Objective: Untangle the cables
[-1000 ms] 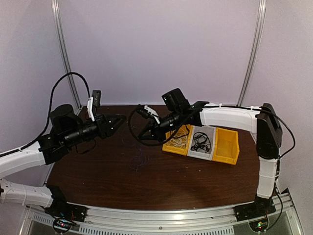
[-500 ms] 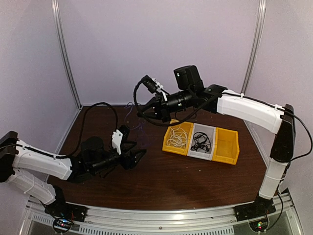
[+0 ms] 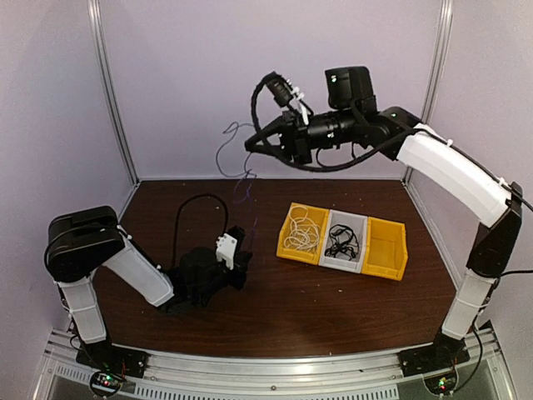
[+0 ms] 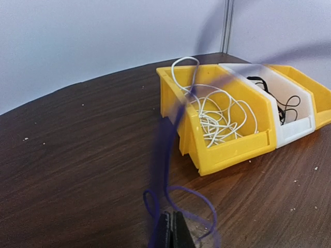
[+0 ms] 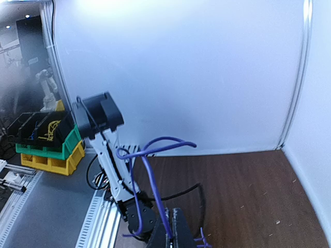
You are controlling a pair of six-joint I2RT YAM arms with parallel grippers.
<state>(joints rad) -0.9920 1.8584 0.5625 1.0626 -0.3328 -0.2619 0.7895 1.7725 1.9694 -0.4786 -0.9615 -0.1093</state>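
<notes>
A thin purple cable [image 3: 236, 178] hangs stretched between my two grippers. My right gripper [image 3: 254, 143] is raised high over the back of the table, shut on the cable's upper part [image 5: 151, 155]; its jaws [image 5: 174, 230] pinch it. My left gripper [image 3: 245, 255] is low on the table, shut on the cable's lower end [image 4: 170, 155], with small loops lying beside the jaws [image 4: 174, 230]. A white cable [image 3: 305, 230] lies coiled in a yellow bin [image 4: 227, 150]. Black cables [image 3: 341, 242] lie in the grey bin [image 4: 295, 126] beside it.
The row of bins [image 3: 391, 265] stands right of centre on the brown table; its rightmost yellow bin [image 3: 387, 246] holds nothing visible. Metal posts stand at the back corners. The left arm [image 5: 101, 139] shows in the right wrist view, with stacked bins [image 5: 49, 147] off the table.
My right arm has risen high, lifting the purple cable. My left arm has dropped to the table and folded back, so the cable now runs steeply up between the grippers.
</notes>
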